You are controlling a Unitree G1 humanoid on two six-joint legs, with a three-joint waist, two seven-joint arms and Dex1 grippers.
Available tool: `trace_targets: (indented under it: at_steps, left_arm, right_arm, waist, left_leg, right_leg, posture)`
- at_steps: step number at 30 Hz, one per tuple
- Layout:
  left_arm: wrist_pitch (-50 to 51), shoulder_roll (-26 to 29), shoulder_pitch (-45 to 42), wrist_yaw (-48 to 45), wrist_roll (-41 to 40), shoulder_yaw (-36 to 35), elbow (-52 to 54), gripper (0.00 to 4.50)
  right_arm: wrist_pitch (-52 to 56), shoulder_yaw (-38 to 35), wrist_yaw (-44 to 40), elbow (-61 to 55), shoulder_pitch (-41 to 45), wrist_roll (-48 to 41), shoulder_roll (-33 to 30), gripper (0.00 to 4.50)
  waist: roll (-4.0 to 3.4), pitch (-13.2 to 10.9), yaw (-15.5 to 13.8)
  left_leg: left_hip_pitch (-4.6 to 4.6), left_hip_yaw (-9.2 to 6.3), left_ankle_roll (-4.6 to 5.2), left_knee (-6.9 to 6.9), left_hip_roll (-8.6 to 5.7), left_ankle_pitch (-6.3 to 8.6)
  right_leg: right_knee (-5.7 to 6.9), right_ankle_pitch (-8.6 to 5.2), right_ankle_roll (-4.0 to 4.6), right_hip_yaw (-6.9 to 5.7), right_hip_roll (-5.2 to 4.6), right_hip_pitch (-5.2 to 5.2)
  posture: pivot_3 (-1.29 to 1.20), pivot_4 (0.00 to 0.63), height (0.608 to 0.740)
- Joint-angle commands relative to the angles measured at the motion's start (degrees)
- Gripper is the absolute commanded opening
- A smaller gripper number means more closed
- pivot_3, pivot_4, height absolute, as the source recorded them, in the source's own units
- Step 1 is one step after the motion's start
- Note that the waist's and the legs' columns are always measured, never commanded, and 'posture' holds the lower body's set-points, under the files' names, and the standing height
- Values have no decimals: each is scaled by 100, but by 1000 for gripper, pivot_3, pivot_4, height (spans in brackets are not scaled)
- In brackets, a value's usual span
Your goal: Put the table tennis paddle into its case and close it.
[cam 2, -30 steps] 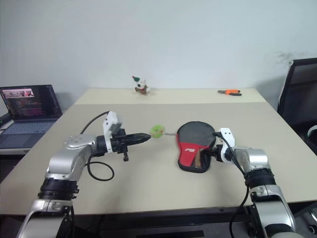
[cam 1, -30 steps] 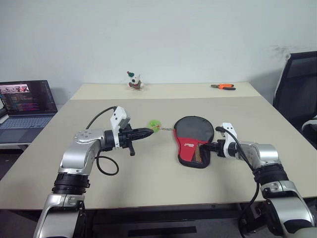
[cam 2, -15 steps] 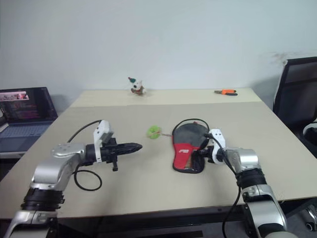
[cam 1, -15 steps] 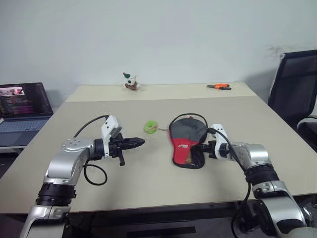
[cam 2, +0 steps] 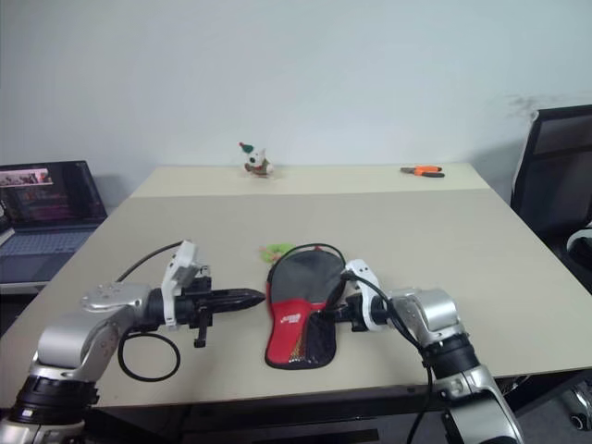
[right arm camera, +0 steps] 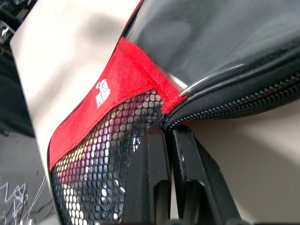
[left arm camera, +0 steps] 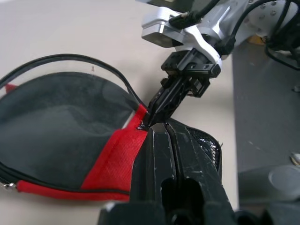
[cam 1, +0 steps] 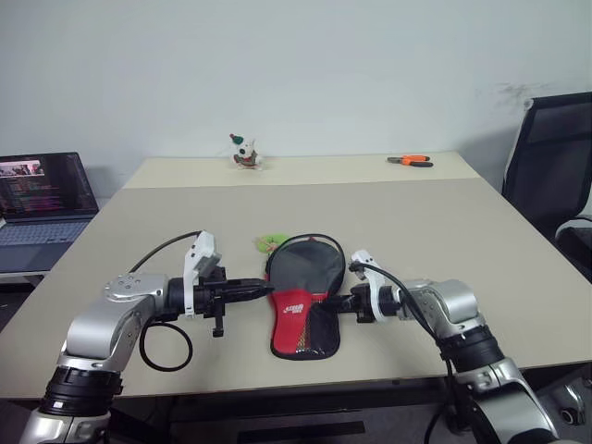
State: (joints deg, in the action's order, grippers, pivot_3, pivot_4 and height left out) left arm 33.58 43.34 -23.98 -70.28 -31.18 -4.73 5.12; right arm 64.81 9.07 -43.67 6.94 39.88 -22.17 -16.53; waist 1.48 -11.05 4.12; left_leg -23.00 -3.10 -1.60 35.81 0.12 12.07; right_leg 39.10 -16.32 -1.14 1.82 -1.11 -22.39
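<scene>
Since a second ago the case has slid nearer the table's front edge and closer to the green ball. The right gripper clamps its zip edge; the left gripper, fingers pressed together, hovers near the opposite side.

1. Case: one, black with red panel and mesh pocket.
2. Grippers: two, left gripper and right gripper.
3. Laptop: one.
4. Pliers, orange-handled: one pair.
5. Small figurine: one.
6. Green tag: one.
7. Office chair: one.
8. Table: one.
</scene>
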Motion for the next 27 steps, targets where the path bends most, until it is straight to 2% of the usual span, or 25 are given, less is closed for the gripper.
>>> trace_targets:
  at_steps: [1,9,16,24,27]
  left_arm:
    - [10,138,45,-66,-141,-56,300,0]
    - [-17,143,75,-117,-130,26,318,0]
    - [-45,154,30,-140,-84,63,258,0]
    - [-41,124,49,-82,-86,73,281,0]
    - [-44,122,77,-55,-88,68,305,0]
  right_arm:
    - [230,-96,-30,-486,-174,-226,-211,38]
    - [674,-382,141,-1185,-704,-550,-597,38]
    - [790,-564,241,-1309,-831,-704,-894,38]
    - [727,-588,579,-1153,-754,-702,-708,38]
    - [780,-641,653,-1188,-759,-750,-701,764]
  waist:
    - [0,0,-26]
    - [1,0,-131]
    - [1,0,-149]
    - [1,0,-182]
    - [1,0,-183]
  left_leg:
    - [0,0,0,0,0,1]
    - [-1,4,1,-1,-1,6]
    - [-1,3,2,0,-4,6]
    - [0,4,2,1,-7,6]
    - [0,4,2,1,-6,6]
  right_leg:
    - [0,0,0,0,0,0]
    - [-9,-1,-2,2,0,2]
    - [-10,-4,-6,1,1,4]
    - [-10,-7,-13,2,1,5]
    - [-10,-8,-13,3,0,5]
  posture:
    - [0,150,740]
    - [0,150,740]
    - [0,150,740]
    - [0,150,740]
    - [0,150,740]
